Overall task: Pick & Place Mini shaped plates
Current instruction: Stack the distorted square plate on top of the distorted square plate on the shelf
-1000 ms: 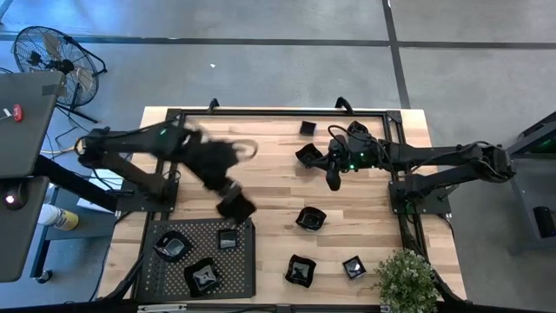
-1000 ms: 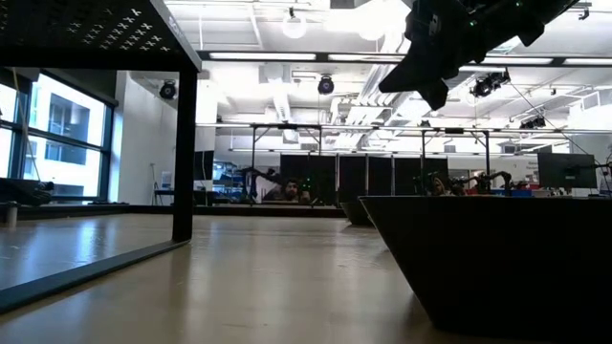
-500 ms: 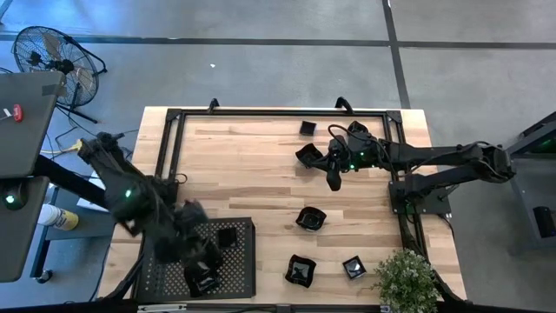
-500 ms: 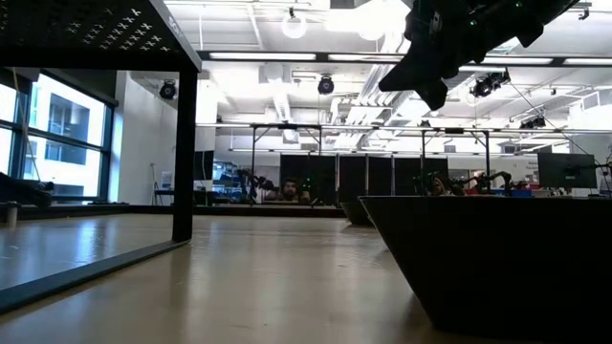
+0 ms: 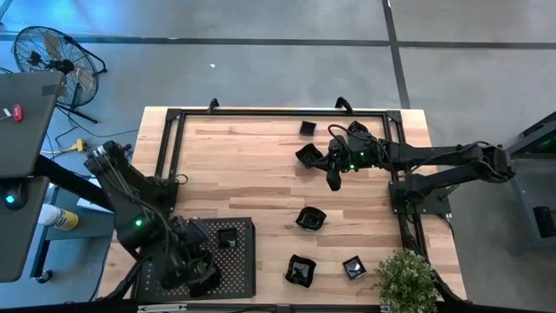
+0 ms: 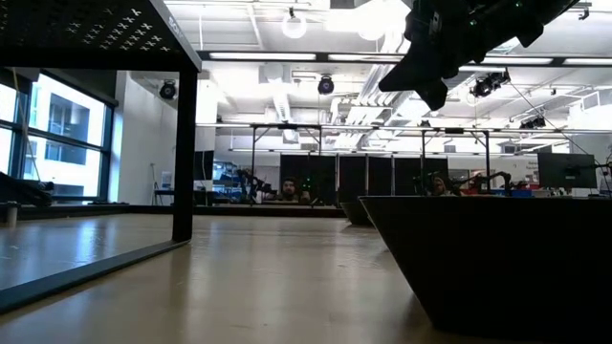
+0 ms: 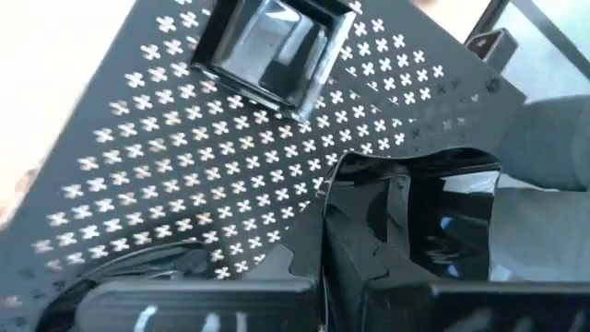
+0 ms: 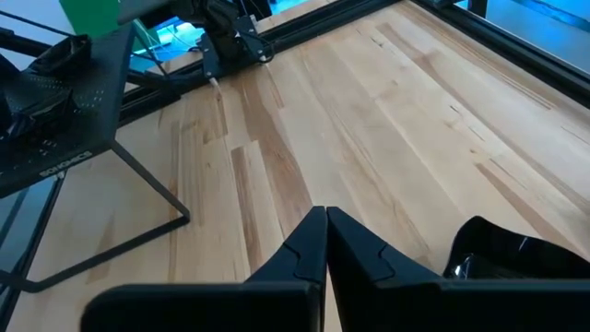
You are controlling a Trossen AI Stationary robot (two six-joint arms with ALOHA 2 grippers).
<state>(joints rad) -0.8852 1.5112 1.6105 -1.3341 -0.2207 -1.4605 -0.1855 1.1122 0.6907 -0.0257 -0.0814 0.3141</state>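
Note:
My left gripper (image 5: pixel 198 271) is low over the near-left part of the black perforated tray (image 5: pixel 239 274), shut on a glossy black mini plate (image 7: pixel 419 217). A square plate (image 5: pixel 228 236) (image 7: pixel 275 46) lies flat on the tray beside it. The left arm hides the rest of the tray. My right gripper (image 5: pixel 334 180) (image 8: pixel 325 242) hangs shut above the table's right half, touching nothing; an angular plate (image 5: pixel 309 155) lies next to it. More plates sit on the wood: a small square one (image 5: pixel 306 128), one in the middle (image 5: pixel 310 218), and two near the near edge (image 5: pixel 301 270) (image 5: pixel 353 266). My left gripper has the mini plate by its rim (image 7: pixel 334 180), which runs into the seam between the two fingers. The plate's glossy body spreads out over one finger (image 7: pixel 369 267). It sits just above the perforated tray; whether it rests on it, I cannot tell.
A black frame (image 5: pixel 261 113) runs around the table. A potted plant (image 5: pixel 407 280) stands at the near-right corner. In the low view a plate (image 6: pixel 497 258) fills the right foreground, the tray's leg (image 6: pixel 184 158) stands at the left, and people show far back.
My left arm has swung from the table's middle toward the near-left corner and come down over the tray, carrying its dark load along. It now covers the tray's left part, where two plates showed before. The right arm has kept still.

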